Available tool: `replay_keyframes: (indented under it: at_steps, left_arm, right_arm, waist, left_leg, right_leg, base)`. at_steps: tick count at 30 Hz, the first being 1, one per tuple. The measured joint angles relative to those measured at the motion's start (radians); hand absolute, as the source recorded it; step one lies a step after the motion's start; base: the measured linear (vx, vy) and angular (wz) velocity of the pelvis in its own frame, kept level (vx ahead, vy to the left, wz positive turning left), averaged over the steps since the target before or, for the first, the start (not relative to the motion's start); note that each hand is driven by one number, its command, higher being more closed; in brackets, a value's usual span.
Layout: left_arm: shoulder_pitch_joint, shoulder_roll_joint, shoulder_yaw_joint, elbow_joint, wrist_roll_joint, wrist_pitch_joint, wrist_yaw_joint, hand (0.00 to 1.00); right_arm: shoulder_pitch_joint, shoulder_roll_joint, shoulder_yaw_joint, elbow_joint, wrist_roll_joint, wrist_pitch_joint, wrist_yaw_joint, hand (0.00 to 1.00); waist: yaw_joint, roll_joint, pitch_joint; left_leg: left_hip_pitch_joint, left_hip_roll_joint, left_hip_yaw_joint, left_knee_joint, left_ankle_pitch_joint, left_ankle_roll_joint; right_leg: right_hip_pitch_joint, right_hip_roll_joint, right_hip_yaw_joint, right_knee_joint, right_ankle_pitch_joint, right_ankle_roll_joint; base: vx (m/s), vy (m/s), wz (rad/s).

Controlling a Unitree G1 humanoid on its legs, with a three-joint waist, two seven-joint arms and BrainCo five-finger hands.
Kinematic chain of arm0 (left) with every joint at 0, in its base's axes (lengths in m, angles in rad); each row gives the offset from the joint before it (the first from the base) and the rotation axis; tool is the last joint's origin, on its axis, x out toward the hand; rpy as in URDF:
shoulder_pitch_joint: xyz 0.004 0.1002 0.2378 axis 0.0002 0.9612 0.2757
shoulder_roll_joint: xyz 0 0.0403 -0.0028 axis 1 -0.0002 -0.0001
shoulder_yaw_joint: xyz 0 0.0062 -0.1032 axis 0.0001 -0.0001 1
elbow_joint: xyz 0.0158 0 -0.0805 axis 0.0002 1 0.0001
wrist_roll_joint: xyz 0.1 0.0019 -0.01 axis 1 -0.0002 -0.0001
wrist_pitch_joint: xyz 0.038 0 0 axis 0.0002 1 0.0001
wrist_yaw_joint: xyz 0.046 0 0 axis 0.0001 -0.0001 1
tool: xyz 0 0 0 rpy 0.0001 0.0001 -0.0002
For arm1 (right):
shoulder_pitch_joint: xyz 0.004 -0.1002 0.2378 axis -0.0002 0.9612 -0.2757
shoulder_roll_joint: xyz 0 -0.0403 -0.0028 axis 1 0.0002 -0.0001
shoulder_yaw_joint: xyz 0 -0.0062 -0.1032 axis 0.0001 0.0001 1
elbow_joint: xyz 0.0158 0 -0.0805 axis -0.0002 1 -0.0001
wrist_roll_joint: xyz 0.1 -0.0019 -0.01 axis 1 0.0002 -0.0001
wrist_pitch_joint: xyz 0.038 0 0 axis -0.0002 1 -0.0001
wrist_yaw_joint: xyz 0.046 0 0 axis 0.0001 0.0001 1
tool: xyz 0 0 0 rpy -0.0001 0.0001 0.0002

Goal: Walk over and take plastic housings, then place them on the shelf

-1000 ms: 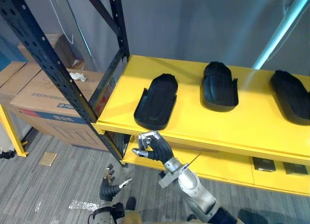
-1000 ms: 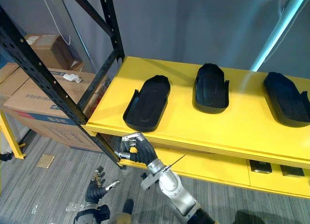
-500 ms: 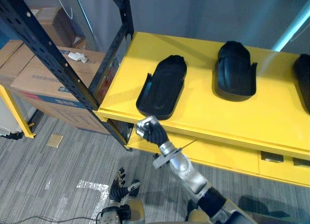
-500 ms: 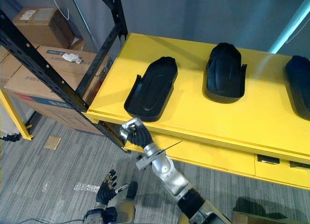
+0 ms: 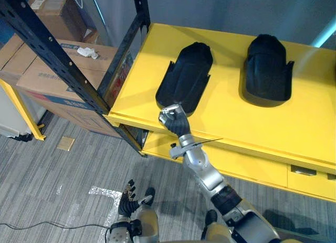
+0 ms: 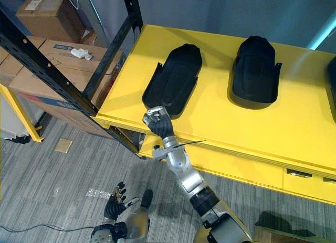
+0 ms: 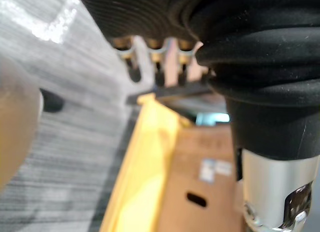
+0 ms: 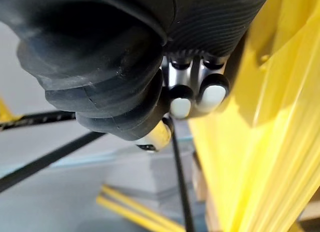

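Three black shells lay open side up on the yellow shelf (image 5: 226, 117): one plastic housing (image 5: 185, 77) towards the end by the black rack upright (image 5: 58, 59), a second plastic housing (image 5: 268, 70) well apart from it, further along the board, and a third cut off at the right edge of view. The first two sat lengthwise, narrow ends pointing to the back wall.

At the front lip of the shelf, the right robot hand (image 5: 173, 119) was raised just beside the near end of the first housing. Its fingers (image 8: 181, 104) were curled in against the palm and, as far as the wrist view let me judge, closed on nothing. Whether the knuckles touched the housing's rim I could not tell.

Low down over the grey carpeted floor (image 5: 52, 180) hung the left robot hand (image 5: 128, 201), its fingers spread and relaxed, carrying nothing. Beyond the rack upright, stacked cardboard boxes (image 5: 47, 80) stood on the floor beside the shelf.
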Motion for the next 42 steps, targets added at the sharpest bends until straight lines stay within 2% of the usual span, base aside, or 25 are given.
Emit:
replay_keyframes:
  at_steps: [5,10,14,18,22,29,32,34,36,38,39,41,42]
  left_arm:
    - [0.000,0.000,0.000,0.003,-0.001,-0.002,0.000,0.00]
    - [0.000,0.000,0.000,0.003,-0.006,-0.008,0.000,0.00]
    - [0.000,-0.001,-0.001,0.003,-0.010,-0.015,0.000,0.00]
    - [0.000,-0.002,-0.001,0.002,-0.010,-0.024,0.000,0.00]
    - [0.000,-0.013,-0.005,0.002,-0.012,-0.024,0.000,0.00]
    - [0.000,-0.023,-0.007,0.002,-0.012,-0.026,-0.006,0.00]
    - [0.000,-0.026,-0.007,0.004,-0.010,-0.034,-0.018,0.00]
    - [0.000,-0.026,-0.006,0.005,-0.008,-0.040,-0.019,0.00]
    - [0.000,-0.029,0.005,0.005,-0.007,-0.040,-0.019,0.00]
    - [-0.002,-0.029,0.025,0.005,0.005,-0.040,-0.019,0.00]
    - [-0.002,-0.028,0.030,0.005,0.010,-0.040,-0.019,0.00]
    - [-0.014,-0.027,0.034,0.031,0.030,-0.037,-0.018,0.00]
    - [-0.020,-0.026,0.034,0.045,0.037,-0.034,-0.017,0.00]
  right_arm:
    - [-0.015,0.000,-0.027,0.029,-0.050,0.001,-0.042,1.00]
    - [-0.147,-0.003,-0.142,0.127,-0.103,0.002,-0.087,1.00]
    - [-0.184,-0.031,-0.190,0.147,-0.112,0.002,-0.121,1.00]
    - [-0.224,-0.038,-0.222,0.174,-0.112,0.001,-0.130,1.00]
    - [-0.287,-0.053,-0.258,0.212,-0.115,0.001,-0.147,1.00]
    - [-0.304,-0.070,-0.256,0.208,-0.111,-0.009,-0.143,1.00]
    - [-0.263,-0.063,-0.236,0.105,-0.108,-0.048,-0.139,1.00]
    - [-0.196,-0.051,-0.197,-0.058,-0.108,-0.077,-0.134,1.00]
    - [-0.110,-0.037,-0.146,-0.218,-0.108,-0.092,-0.117,1.00]
    - [0.009,-0.032,-0.105,-0.397,-0.102,-0.091,-0.076,1.00]
    - [0.037,-0.036,-0.105,-0.432,-0.102,-0.089,-0.072,0.00]
    - [0.173,-0.067,-0.192,-0.565,-0.097,-0.086,-0.070,0.00]
    - [0.211,-0.072,-0.236,-0.596,-0.101,-0.089,-0.081,0.00]
  waist:
    - [0.003,0.007,0.005]
    - [0.016,0.024,0.035]
    - [0.019,0.025,0.039]
    - [0.020,0.028,0.040]
    - [0.021,0.043,0.048]
    - [0.021,0.052,0.052]
    - [0.021,0.050,0.053]
    - [0.017,0.041,0.055]
    - [0.007,0.022,0.051]
    - [-0.027,-0.020,0.028]
    - [-0.036,-0.033,0.021]
    - [-0.055,-0.074,-0.008]
    - [-0.058,-0.083,-0.013]
  left_leg:
    - [-0.001,0.000,-0.003,0.001,-0.001,0.003]
    - [-0.002,-0.002,-0.007,0.002,0.004,0.003]
    - [-0.015,-0.012,-0.017,0.002,0.009,0.004]
    - [-0.015,-0.016,-0.023,0.002,0.011,0.003]
    - [-0.015,-0.016,-0.027,0.001,0.017,0.002]
    - [-0.014,-0.016,-0.028,-0.004,0.023,0.005]
    - [0.001,-0.012,-0.019,-0.027,0.030,0.006]
    - [0.025,-0.005,0.010,-0.046,0.030,0.006]
    - [0.052,0.000,0.043,-0.062,0.031,0.005]
    - [0.072,0.002,0.100,-0.070,0.029,0.005]
    - [0.076,0.002,0.119,-0.070,0.029,0.006]
    - [0.113,0.011,0.180,-0.070,0.009,0.003]
    - [0.125,0.012,0.198,-0.070,0.003,0.003]
  right_leg:
    - [-0.004,-0.002,-0.005,0.015,-0.008,0.000]
    - [-0.009,-0.005,-0.007,0.026,-0.010,0.001]
    - [-0.016,-0.016,-0.018,0.033,-0.014,0.005]
    - [-0.015,-0.021,-0.023,0.040,-0.018,0.004]
    - [-0.015,-0.021,-0.026,0.049,-0.019,0.004]
    - [-0.018,-0.022,-0.028,0.057,-0.020,0.005]
    - [-0.018,-0.021,-0.022,0.053,-0.020,0.005]
    - [-0.018,-0.016,0.003,0.043,-0.018,0.007]
    - [-0.018,-0.014,0.030,0.036,-0.016,0.008]
    - [-0.017,-0.011,0.064,0.019,-0.010,0.008]
    - [-0.017,-0.009,0.075,0.013,-0.007,0.008]
    - [-0.009,0.000,0.124,-0.013,0.010,0.009]
    - [-0.004,0.001,0.137,-0.020,0.014,0.010]
  base:
    - [-0.01,-0.004,0.02]
    - [0.00,-0.001,0.01]
    - [0.01,-0.001,0.09]
    - [0.01,0.001,0.05]
    - [-0.02,-0.004,0.02]
    - [-0.02,-0.004,0.01]
    - [0.01,-0.013,-0.08]
    - [0.05,-0.021,-0.34]
    - [0.06,-0.013,-0.39]
    - [0.07,0.000,-0.42]
    - [0.07,0.011,-0.51]
    - [0.05,0.015,-0.65]
    - [0.03,0.021,-0.67]
